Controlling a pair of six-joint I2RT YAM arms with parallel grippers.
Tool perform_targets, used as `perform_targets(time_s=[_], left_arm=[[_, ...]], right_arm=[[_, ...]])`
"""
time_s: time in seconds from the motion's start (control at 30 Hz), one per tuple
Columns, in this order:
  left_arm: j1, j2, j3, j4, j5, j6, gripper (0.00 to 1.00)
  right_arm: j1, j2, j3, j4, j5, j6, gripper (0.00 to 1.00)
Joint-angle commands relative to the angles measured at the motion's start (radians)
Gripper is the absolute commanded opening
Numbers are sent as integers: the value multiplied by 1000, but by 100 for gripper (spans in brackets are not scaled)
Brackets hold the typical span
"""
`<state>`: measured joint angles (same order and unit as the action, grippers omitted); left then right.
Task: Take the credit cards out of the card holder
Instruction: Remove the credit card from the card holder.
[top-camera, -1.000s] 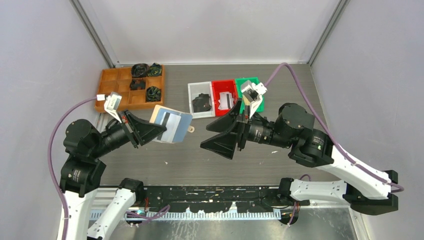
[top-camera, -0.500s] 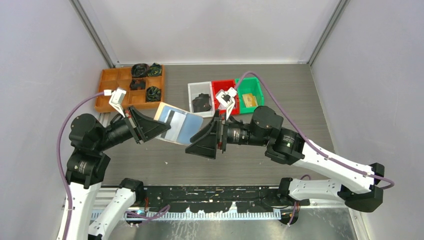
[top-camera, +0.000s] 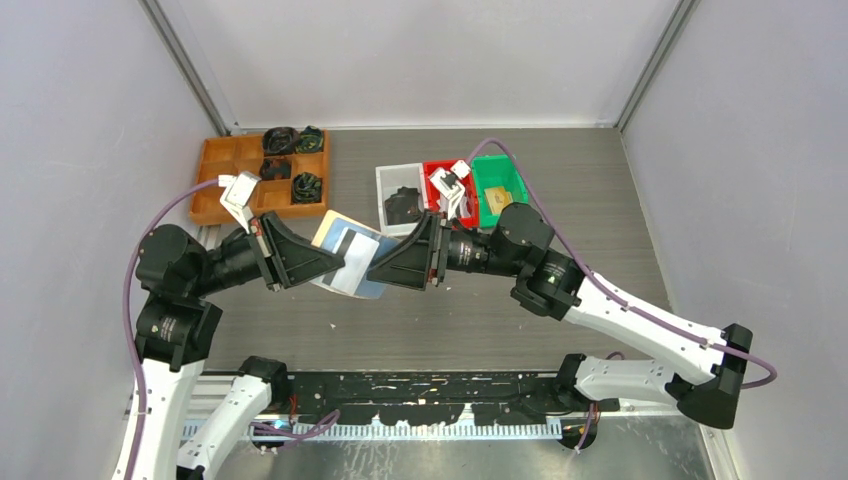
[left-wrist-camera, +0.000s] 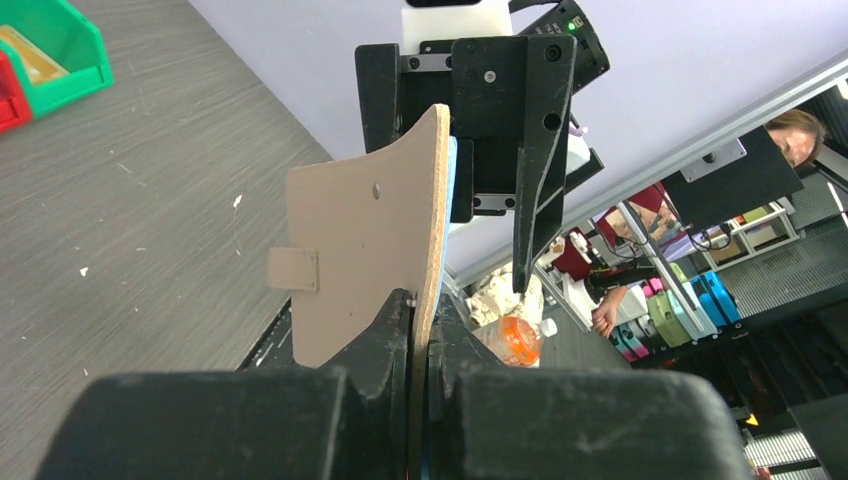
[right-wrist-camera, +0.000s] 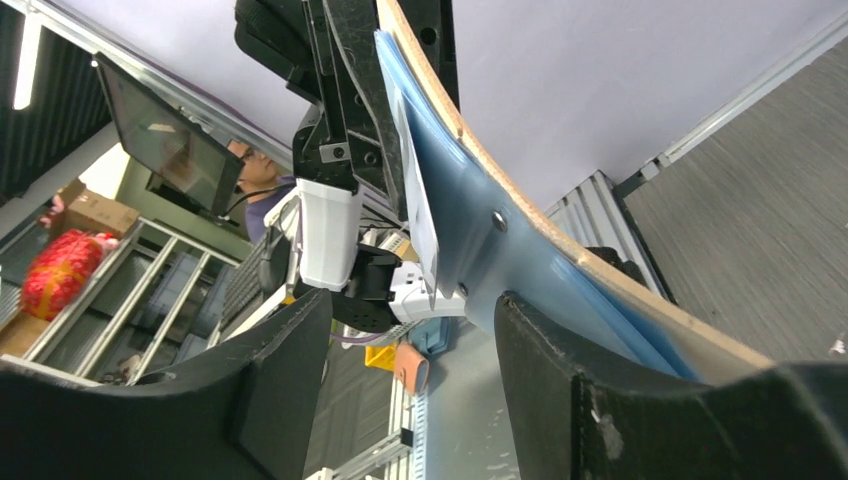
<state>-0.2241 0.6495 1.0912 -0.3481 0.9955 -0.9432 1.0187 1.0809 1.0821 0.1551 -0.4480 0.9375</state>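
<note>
Extraction step: left gripper (left-wrist-camera: 420, 322) clamps the card holder (left-wrist-camera: 370, 240), right gripper's (right-wrist-camera: 410, 325) parted jaws straddle it, next pinching a credit card (top-camera: 356, 272).

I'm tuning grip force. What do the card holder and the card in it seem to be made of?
The card holder: tan outer looks like matte leather or leatherboard; raw cut edge, bends in a curve. Its pockets: pale blue, smooth, faintly shiny, probably plastic or coated fabric. The card: white with a dark stripe, thin, flat, likely plastic.
</note>
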Motion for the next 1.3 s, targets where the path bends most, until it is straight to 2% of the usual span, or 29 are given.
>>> perform_targets(time_s=[0.0, 0.17, 0.3, 0.47, 0.6, 1.27], left_arm=[[-1, 3, 3, 86, 33, -29, 0], [-2, 5, 2, 86, 31, -31, 0], [-1, 3, 6, 82, 35, -30, 0], [-1, 2, 6, 68, 36, -23, 0], [-1, 1, 12, 55, 30, -17, 0], [-2, 13, 53, 29, -3, 27, 0]], right_arm=[[-2, 19, 14, 141, -52, 40, 64], [-3, 53, 26, 191, -77, 59, 55], [-5, 55, 30, 207, -80, 60, 39], [-12, 56, 23, 226, -75, 69, 14], [-16, 43, 2, 230, -72, 73, 2], [-46, -121, -152, 160, -41, 49, 1]])
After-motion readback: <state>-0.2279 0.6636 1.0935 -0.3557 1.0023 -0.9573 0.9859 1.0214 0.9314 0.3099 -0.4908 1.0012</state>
